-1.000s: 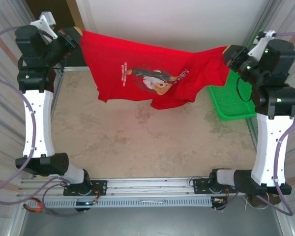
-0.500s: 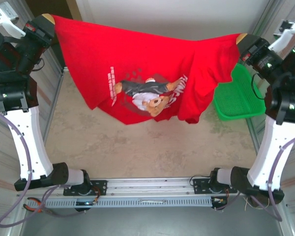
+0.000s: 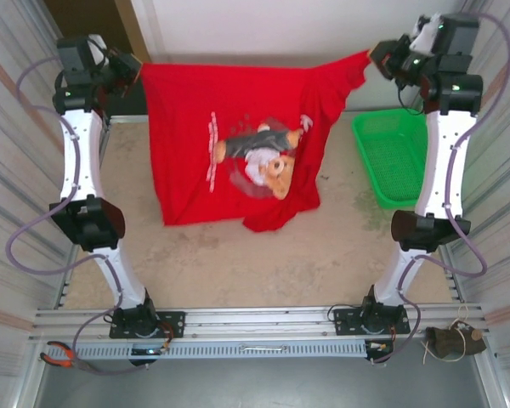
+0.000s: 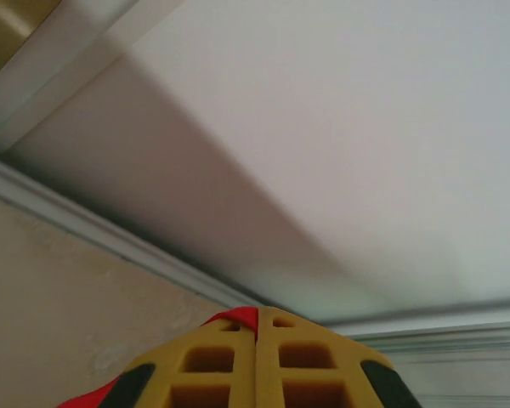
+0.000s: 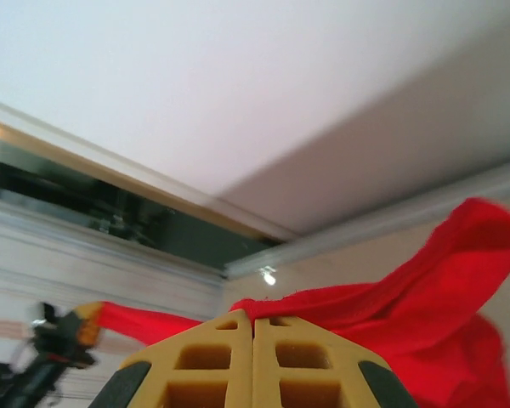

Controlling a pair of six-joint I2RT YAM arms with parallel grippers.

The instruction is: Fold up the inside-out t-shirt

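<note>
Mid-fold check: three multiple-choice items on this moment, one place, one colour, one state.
1. The green basket sits: A) by the right arm; B) by the left arm; C) at the near edge.
2. The t-shirt is: A) blue; B) red; C) white.
3. The left pincer and right pincer are: A) both open; B) both shut on the t-shirt; C) one open.

1 A, it lies beside the right arm; 2 B, the cloth is bright red; 3 B, closed fingers pinch red cloth.
</note>
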